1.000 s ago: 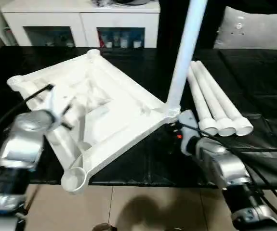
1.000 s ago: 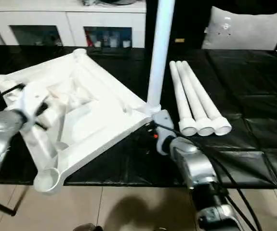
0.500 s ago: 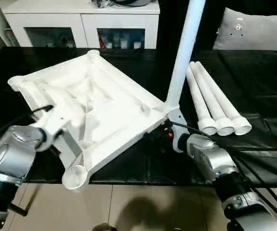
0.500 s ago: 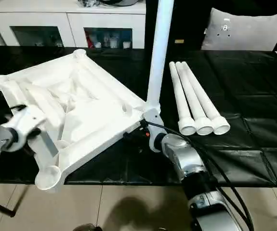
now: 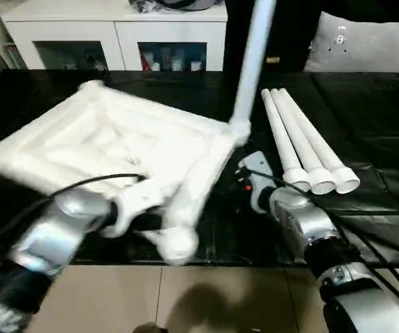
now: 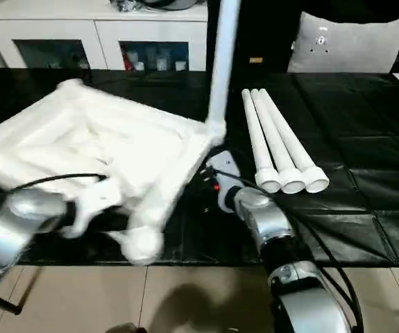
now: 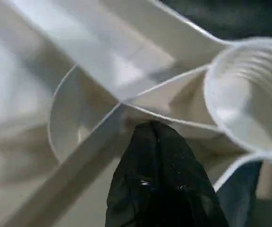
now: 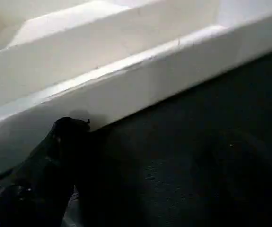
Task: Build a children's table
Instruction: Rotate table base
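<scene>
White plastic rectangular tabletop (image 5: 123,149) lies ribbed underside up on the black-covered bench (image 5: 366,111), blurred. One long white tapered tube leg (image 5: 250,66) stands upright in its far right corner socket. Left claw (image 7: 157,142), fingers pressed together, sits against a rib beside the near round corner socket (image 7: 247,94). Right claw (image 8: 67,130), spread wide, is just beside the tabletop's right edge, gripping nothing. Three loose white tube legs (image 5: 303,142) lie side by side right of it.

A home living room. A white glass-doored cabinet (image 5: 116,35) stands behind the black-covered table (image 5: 366,118), a grey cushion (image 5: 362,48) beside the cabinet.
</scene>
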